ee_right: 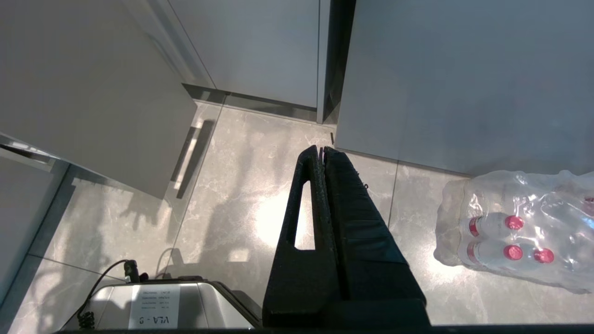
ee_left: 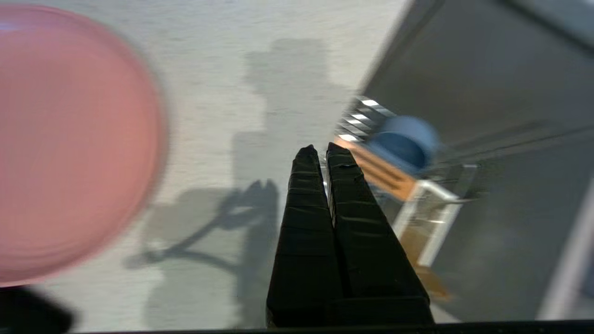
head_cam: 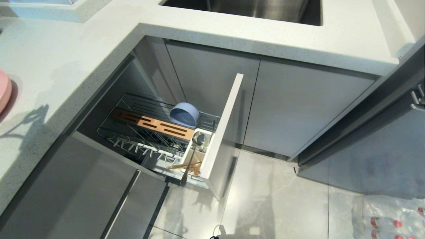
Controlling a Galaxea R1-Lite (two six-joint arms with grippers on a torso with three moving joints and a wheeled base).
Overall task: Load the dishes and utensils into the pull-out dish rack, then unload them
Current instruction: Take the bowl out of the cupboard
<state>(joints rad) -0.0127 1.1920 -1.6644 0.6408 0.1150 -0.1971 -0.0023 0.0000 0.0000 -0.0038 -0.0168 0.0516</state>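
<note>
The pull-out dish rack (head_cam: 220, 132) stands slid out from under the counter. A blue-grey bowl (head_cam: 184, 115) leans on its side in the wire basket behind the wooden slotted insert (head_cam: 151, 124). The spoon (head_cam: 198, 139) and the chopsticks (head_cam: 184, 164) stand in the white cutlery holder (head_cam: 196, 156). The pink plate (ee_left: 69, 144) lies flat on the countertop; only its edge (head_cam: 4, 91) shows in the head view. My left gripper (ee_left: 322, 150) hangs shut and empty above the counter, between plate and rack. My right gripper (ee_right: 321, 150) is shut over the floor, parked.
The sink (head_cam: 245, 8) is set into the counter (head_cam: 66, 66) at the back. Grey double-door cabinet fronts (head_cam: 285, 106) stand behind the rack. A wrapped pack of bottles (ee_right: 515, 232) lies on the floor at the right, and the robot's base (ee_right: 153, 306) is below.
</note>
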